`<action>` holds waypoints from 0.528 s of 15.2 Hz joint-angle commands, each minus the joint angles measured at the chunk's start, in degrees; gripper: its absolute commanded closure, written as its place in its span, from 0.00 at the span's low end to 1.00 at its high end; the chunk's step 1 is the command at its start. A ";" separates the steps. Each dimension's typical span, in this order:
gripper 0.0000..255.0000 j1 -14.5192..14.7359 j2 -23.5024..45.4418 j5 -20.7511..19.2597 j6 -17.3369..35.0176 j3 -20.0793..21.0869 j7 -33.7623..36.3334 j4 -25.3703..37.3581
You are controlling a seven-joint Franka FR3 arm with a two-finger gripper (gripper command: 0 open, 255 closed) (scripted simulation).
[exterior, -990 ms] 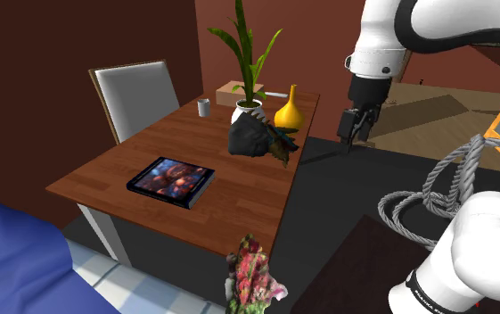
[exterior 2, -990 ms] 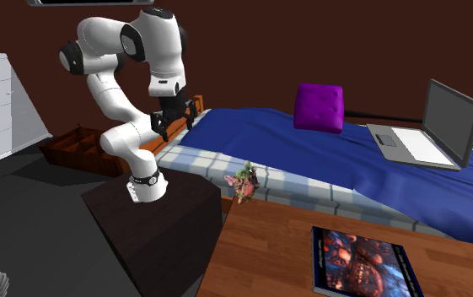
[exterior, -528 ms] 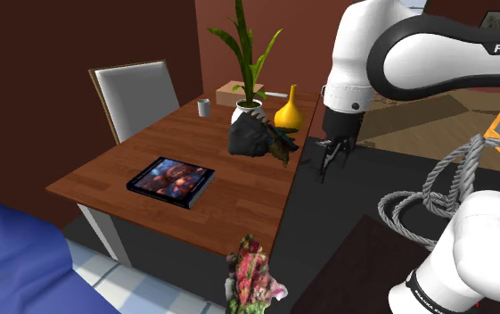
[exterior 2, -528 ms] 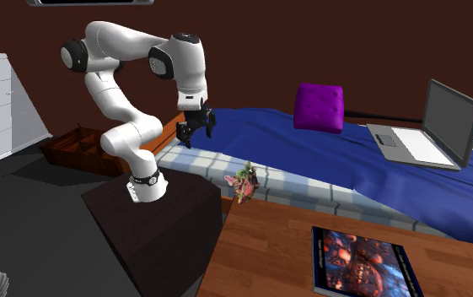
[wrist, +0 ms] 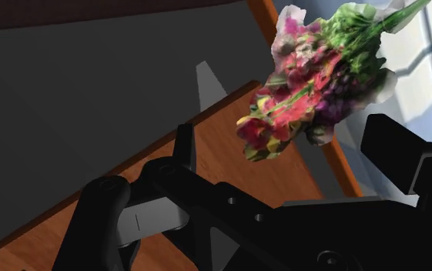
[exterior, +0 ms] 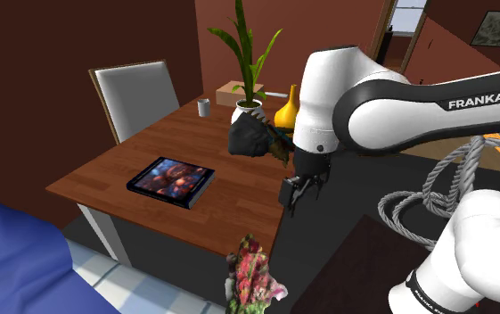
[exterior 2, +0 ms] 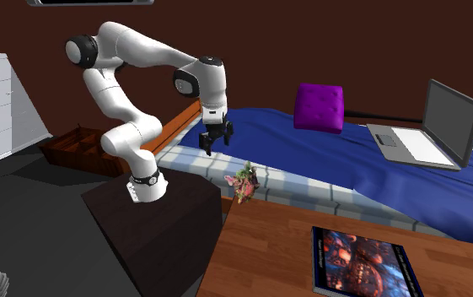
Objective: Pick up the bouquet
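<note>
The bouquet [wrist: 314, 81] sits at the tabletop [exterior: 168, 134] corner nearest the bed [exterior 2: 378, 177]. The gripper [exterior 2: 207, 142] hangs near it but higher, fingers apart with nothing between them. The bouquet looks light, soft and easily crushed, so a gentle clasp across the bundled stems, not the blossoms, seems wisest. In the wrist view its long axis runs from red and pink blooms over the wood out to green stems past the edge, towards the bed.
</note>
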 commanded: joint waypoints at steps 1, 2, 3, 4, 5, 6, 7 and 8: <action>0.00 0.64 3.15 1.31 3.91 2.50 2.27 -0.03; 0.00 0.87 4.69 1.79 5.68 3.64 3.28 0.04; 0.00 1.07 6.31 2.19 7.47 4.77 4.31 0.19; 0.00 1.24 8.01 2.50 9.25 5.90 5.36 0.42; 0.00 1.37 9.79 2.70 11.03 7.03 6.45 0.73; 0.00 1.45 11.64 2.80 12.80 8.18 7.57 1.12; 0.00 1.49 13.57 2.77 14.56 9.31 8.74 1.59; 0.00 1.50 15.56 2.60 16.31 10.44 9.97 2.14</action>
